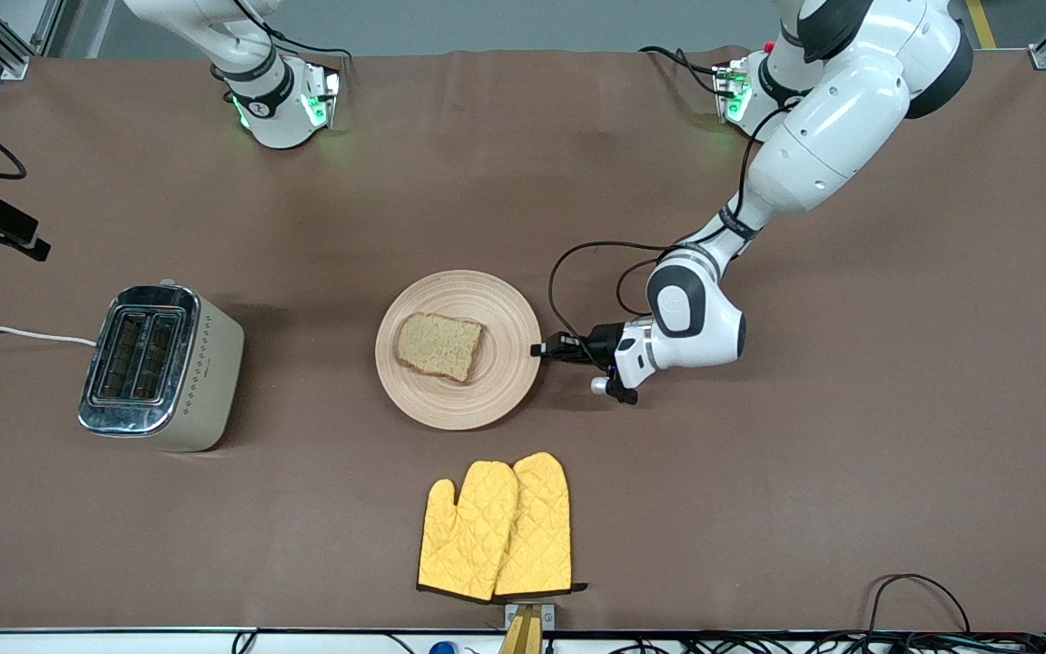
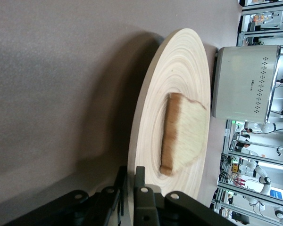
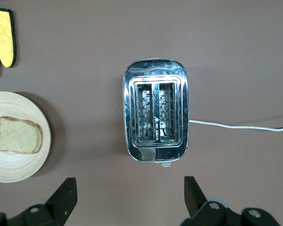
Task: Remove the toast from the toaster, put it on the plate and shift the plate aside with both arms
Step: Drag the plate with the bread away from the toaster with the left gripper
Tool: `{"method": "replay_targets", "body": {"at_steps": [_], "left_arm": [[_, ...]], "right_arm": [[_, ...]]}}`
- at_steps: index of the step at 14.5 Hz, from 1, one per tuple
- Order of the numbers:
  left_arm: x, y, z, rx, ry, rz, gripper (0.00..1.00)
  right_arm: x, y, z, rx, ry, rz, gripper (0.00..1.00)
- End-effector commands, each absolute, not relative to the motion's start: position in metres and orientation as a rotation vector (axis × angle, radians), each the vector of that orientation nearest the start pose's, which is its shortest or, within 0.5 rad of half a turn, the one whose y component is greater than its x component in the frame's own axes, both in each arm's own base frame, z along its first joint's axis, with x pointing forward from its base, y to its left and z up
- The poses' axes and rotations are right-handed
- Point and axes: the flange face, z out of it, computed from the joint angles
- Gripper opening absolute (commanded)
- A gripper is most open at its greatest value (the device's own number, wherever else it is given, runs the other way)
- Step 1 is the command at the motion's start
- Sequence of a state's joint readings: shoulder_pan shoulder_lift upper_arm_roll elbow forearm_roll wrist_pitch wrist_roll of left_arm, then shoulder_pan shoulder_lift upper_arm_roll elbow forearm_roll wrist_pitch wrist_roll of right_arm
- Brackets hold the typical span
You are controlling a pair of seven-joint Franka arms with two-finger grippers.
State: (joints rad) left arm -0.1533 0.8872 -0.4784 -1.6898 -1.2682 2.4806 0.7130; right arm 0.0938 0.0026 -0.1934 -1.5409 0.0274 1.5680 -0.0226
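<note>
The toast (image 1: 439, 346) lies flat on the round wooden plate (image 1: 505, 309) in the middle of the table. My left gripper (image 1: 538, 349) is low at the plate's rim on the left arm's side. In the left wrist view its jaws (image 2: 132, 172) are closed on the plate's rim (image 2: 179, 70), one above and one below, with the toast (image 2: 184, 132) just past them. My right gripper (image 3: 127, 186) is open and empty, high over the table beside the toaster (image 3: 155, 115). Its view also shows the plate (image 3: 9, 167) and the toast (image 3: 20, 135).
A chrome and beige toaster (image 1: 160, 368) with two empty slots stands toward the right arm's end, its white cord running off the table's end. A pair of yellow oven mitts (image 1: 498, 527) lies nearer the front camera than the plate.
</note>
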Motion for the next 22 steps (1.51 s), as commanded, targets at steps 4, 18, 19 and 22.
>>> {"method": "replay_targets", "body": {"at_steps": [4, 18, 19, 22], "left_arm": [[0.598, -0.331, 0.189, 2.065, -0.031, 0.048, 0.00], [0.643, 0.038, 0.248, 2.101, -0.102, 0.076, 0.00], [0.640, 0.062, 0.240, 2.106, -0.081, 0.087, 0.00], [0.633, 0.122, 0.215, 2.141, -0.060, 0.110, 0.00]], "right_arm": [[0.547, -0.051, 0.643, -3.129, 0.100, -0.042, 1.00], [0.545, -0.048, 0.641, -3.128, 0.100, -0.008, 1.00], [0.545, -0.048, 0.641, -3.128, 0.100, -0.008, 1.00], [0.545, -0.048, 0.641, -3.128, 0.103, -0.008, 1.00]]}}
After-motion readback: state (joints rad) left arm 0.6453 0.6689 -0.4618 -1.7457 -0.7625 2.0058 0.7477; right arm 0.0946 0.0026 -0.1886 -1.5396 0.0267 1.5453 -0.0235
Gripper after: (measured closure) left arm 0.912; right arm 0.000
